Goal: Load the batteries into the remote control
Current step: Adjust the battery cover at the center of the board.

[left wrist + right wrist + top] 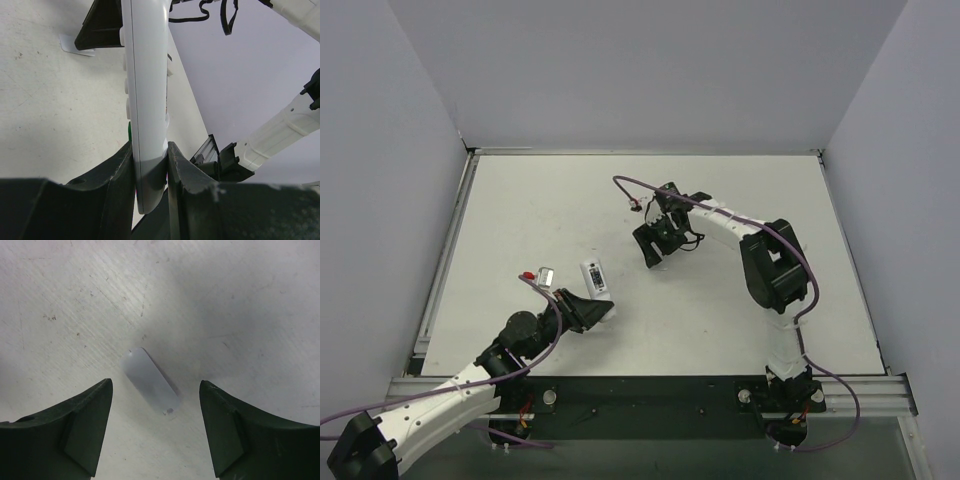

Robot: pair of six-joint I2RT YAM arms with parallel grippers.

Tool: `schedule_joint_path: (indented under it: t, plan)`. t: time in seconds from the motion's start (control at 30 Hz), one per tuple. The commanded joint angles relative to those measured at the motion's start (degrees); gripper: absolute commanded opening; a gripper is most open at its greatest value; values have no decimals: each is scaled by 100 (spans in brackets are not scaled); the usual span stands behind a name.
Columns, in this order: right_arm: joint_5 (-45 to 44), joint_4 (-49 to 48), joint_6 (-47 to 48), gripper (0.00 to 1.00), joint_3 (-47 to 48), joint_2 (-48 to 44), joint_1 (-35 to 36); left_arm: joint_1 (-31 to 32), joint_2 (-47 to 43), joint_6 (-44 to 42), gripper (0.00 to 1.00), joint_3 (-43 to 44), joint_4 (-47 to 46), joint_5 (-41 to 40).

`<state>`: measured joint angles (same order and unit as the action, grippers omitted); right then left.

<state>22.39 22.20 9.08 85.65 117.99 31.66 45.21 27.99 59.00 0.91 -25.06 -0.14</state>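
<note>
Two arms shared the white table point(520, 200), and you had them on different jobs. Your right arm point(770, 265) reached out to mid-table and bent down, so that the right gripper point(652, 252) hung over the flat white cover piece point(150, 381). Its fingers stood wide apart, one on either side of the cover, and gripped nothing. The cover lay flat on the table between them. I judged that this put the cover in easy reach for closing the compartment later.

Your left arm point(450, 395) came in low from the near left corner. The left gripper point(150, 155) was clenched on one end of the remote control point(147, 75), with its fingers point(120, 165) pressing the two broad sides. Most of the handset stuck out past the fingertips. In the left wrist view it showed edge-on, with small buttons bulging on one side. Holding it by the end looked sensible to me, since it left the rest of the body free for the other gripper to work on. I could not tell whether the battery bay was open.

I could not find the batteries with any certainty. The small pale thing point(545, 274) near the left arm was its own wrist camera.
</note>
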Motion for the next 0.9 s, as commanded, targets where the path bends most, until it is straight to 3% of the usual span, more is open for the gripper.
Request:
schedule_joint_path:
  t: [0.0, 0.33, 0.87]
  plan:
    - [-69, 250, 226, 65, 365, 206, 191, -30, 5, -135, 0, 6, -228, 14]
    - [-42, 426, 612, 63, 523, 514, 587, -30, -65, -117, 0, 32, -140, 14]
    - [-103, 918, 762, 56, -715, -303, 1035, -21, 128, -100, 0, 67, -324, 172]
